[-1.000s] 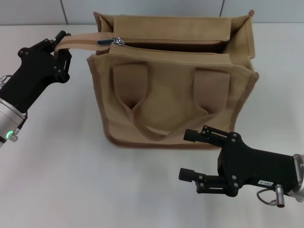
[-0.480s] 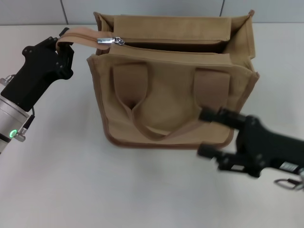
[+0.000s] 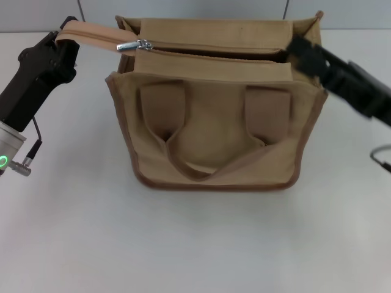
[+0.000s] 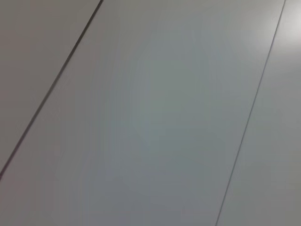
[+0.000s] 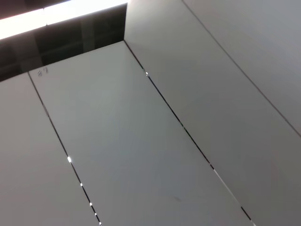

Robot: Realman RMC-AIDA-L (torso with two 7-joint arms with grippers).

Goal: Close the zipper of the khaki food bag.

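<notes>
Bag [image 3: 214, 131]: khaki, boxy, upright on the white table [image 3: 183, 244]; toward the far edge, about midway between left and right edges; brown trim along edges; one tan handle [image 3: 183, 155] hanging flat on the near face.
Bag contents: mouth open as a dark slit along most of the top; inside too dark to tell.
Zipper [image 3: 208, 52]: along the top; silver pull [image 3: 135, 45] at the bag's far-left top corner, lying flat; teeth parted from the pull across to the right end.
Zipper tail [image 3: 91, 33]: tan strip reaching past the bag's left corner, out over the table.
Left gripper [image 3: 61, 43]: near the table's far-left corner, at the tail's end; clamped on the zipper tail, strip stretched straight toward the pull.
Right gripper [image 3: 299, 49]: at the bag's far-right top corner, blurred; over the right end of the opening; fingers apart or together, cannot tell.
In the way: right arm crossing above the bag's right wall; left arm along the table's left edge.
Open room: bare table from the bag to the near edge, and on both sides of the bag.
Wrist views: only grey panels with seams [image 4: 254, 103]; no bag, no fingers.
</notes>
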